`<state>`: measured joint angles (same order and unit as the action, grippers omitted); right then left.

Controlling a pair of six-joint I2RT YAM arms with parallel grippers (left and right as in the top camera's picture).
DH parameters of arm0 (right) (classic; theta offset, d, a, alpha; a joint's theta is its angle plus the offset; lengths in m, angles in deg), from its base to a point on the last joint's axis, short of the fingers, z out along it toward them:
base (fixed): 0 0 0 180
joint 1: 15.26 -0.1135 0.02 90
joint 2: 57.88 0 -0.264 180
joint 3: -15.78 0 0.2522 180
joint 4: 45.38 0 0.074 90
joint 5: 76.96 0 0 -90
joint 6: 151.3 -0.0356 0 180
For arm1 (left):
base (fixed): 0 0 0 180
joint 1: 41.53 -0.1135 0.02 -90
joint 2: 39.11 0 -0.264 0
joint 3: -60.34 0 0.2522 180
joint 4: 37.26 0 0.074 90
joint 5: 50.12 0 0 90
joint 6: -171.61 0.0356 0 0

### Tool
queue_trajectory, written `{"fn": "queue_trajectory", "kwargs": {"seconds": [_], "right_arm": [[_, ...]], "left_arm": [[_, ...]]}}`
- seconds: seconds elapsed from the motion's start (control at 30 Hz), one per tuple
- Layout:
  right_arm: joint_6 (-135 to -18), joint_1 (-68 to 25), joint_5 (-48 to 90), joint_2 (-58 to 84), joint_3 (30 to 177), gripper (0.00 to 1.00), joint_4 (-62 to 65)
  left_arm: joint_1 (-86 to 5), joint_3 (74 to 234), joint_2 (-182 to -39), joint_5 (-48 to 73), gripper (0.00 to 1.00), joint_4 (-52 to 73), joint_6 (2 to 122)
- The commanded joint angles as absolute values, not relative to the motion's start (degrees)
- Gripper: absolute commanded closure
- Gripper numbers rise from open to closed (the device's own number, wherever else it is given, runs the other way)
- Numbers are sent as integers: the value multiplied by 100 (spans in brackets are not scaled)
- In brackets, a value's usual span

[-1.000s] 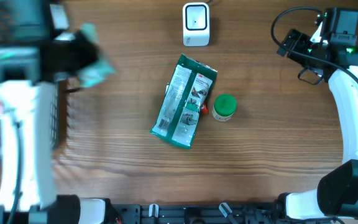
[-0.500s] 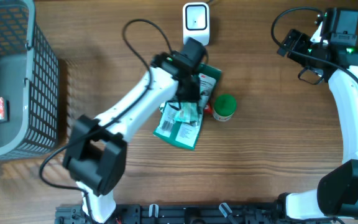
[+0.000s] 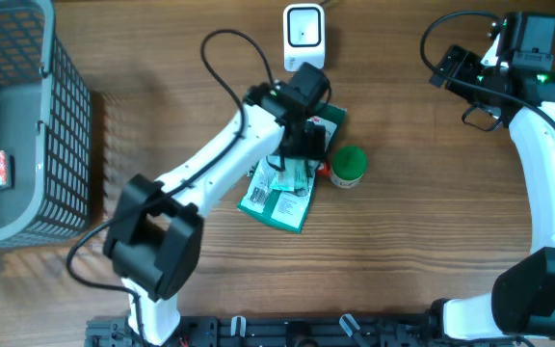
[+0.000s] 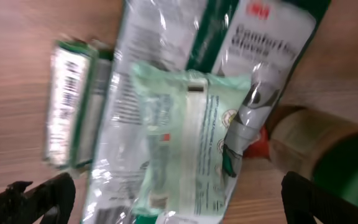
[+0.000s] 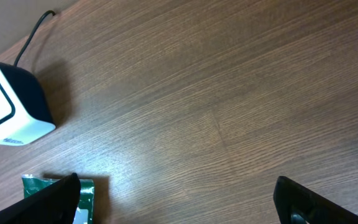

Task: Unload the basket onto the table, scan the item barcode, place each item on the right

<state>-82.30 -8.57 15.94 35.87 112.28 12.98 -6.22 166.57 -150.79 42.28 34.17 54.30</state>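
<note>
**Change of state.** A second ago the left arm was at the left edge of the frame beside the basket (image 3: 66, 125), carrying a small pale packet (image 4: 180, 146). The arm is now at frame centre. The left gripper (image 4: 179, 198) is spread wide and holds nothing.

**Item position.** The packet lies flat on the large green pack (image 3: 263, 200). It is just left of the green-capped bottle (image 3: 348, 166) and below the scanner (image 3: 303, 37) at top centre.

**Other arm.** The right gripper (image 5: 179, 202), at upper right, is equally wide and empty.

**Judgement.** The packet is set down on the surface pile and is not presented to the scanner. A fresh grasp is probably required.
</note>
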Motion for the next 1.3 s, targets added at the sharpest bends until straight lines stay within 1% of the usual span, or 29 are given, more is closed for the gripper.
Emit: {"fn": "queue_trajectory", "kwargs": {"seconds": [0.0,0.13,0.23,0.3,0.47,0.6,0.67,0.77,0.87,1.0,1.27], "right_arm": [[-8271,-843,1500,3642,11242,0,1296],[-8273,-843,1500,3642,11242,0,1296],[-8271,-843,1500,3642,11242,0,1296],[-8273,-843,1500,3642,11242,0,1296],[-8271,-843,1500,3642,11242,0,1296],[-8271,-843,1500,3642,11242,0,1296],[-8273,-843,1500,3642,11242,1,1296],[-8271,-843,1500,3642,11242,0,1296],[-8273,-843,1500,3642,11242,0,1296],[-8273,-843,1500,3642,11242,0,1296],[-8271,-843,1500,3642,11242,0,1296]], "left_arm": [[-1111,17483,-14196,4873,0,3693,5443],[-1835,18069,-13584,5777,0,3850,5883],[-2606,18287,-13131,6300,0,3822,5999],[-3140,18298,-12904,6306,0,3769,6346],[-4803,18298,-12677,6302,0,4047,6672],[-6160,18154,-12847,6134,0,4211,7170],[-6598,18071,-12978,5909,0,4171,7393],[-7389,17929,-13392,5662,0,4032,7395],[-7955,17887,-13942,5273,0,4016,7518],[-8305,17887,-14583,4761,0,4010,7922],[-8414,17638,-15534,4733,0,3616,8551]]}}
